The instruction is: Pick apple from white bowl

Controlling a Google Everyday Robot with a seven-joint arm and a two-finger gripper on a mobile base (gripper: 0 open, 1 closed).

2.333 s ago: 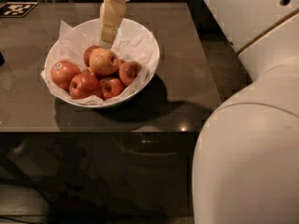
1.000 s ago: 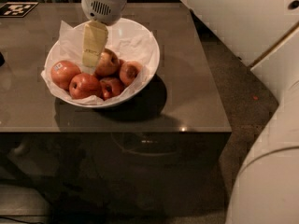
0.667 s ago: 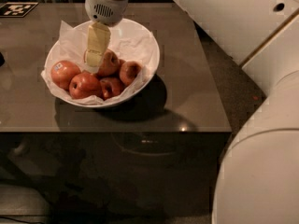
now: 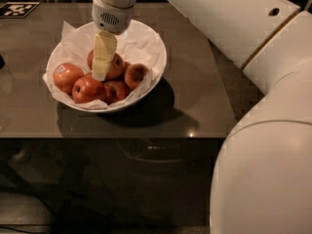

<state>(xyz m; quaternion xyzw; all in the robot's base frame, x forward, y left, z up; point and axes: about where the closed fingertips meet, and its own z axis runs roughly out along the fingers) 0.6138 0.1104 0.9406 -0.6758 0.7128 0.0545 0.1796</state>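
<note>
The white bowl (image 4: 159, 57) stands on the dark table, lined with crumpled white paper and holding several apples. The paler yellow-orange apple (image 4: 117, 66) lies at the back middle of the pile. My gripper (image 4: 101, 68) hangs from the wrist at a slant down into the bowl. Its yellowish tip is over the left side of that apple and covers part of it. I cannot see whether it touches the apple.
Darker red apples lie around it: one with a white sticker (image 4: 67, 76) at the left, two at the front (image 4: 87, 89) (image 4: 116, 91), one at the right (image 4: 135, 74). The table's front edge (image 4: 122, 136) is close below. My white arm (image 4: 253, 48) fills the right.
The gripper came from the bowl's far rim down and left into the bowl, then settled lower over the pale apple. The arm swung across the top right.
</note>
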